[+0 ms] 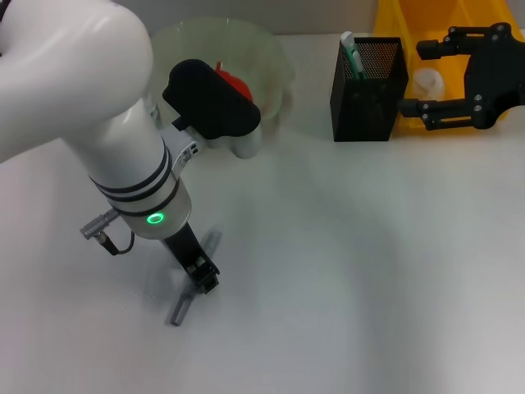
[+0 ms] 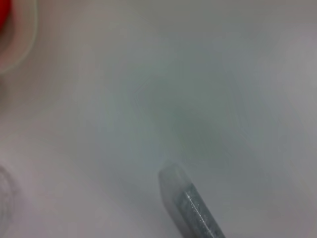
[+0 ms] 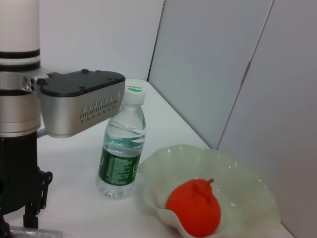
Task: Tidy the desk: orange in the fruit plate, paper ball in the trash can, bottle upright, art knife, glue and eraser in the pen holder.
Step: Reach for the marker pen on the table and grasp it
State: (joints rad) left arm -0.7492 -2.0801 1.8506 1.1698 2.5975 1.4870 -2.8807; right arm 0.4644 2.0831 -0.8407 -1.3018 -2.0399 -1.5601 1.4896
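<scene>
The left pincer [image 1: 199, 275] is down on the tabletop [image 1: 344, 263] near its front left, half open and closing around a grey knife [image 1: 182, 308] lying flat. The right pincer [image 1: 422, 75] hangs spread wide beside the pen holder [image 1: 367, 90] (by the yellow bin [image 1: 410, 20]) at the back right. The orange [image 3: 194, 208] sits in the green bowl [image 3: 247, 193] at the back edge, the bottle [image 3: 121, 151] upright just beside it.

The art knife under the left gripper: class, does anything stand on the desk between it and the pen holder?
Nothing visible does. The art knife lies at the left gripper; bare desk runs from there to the pen holder. The bottle and fruit plate stand off that line.
</scene>
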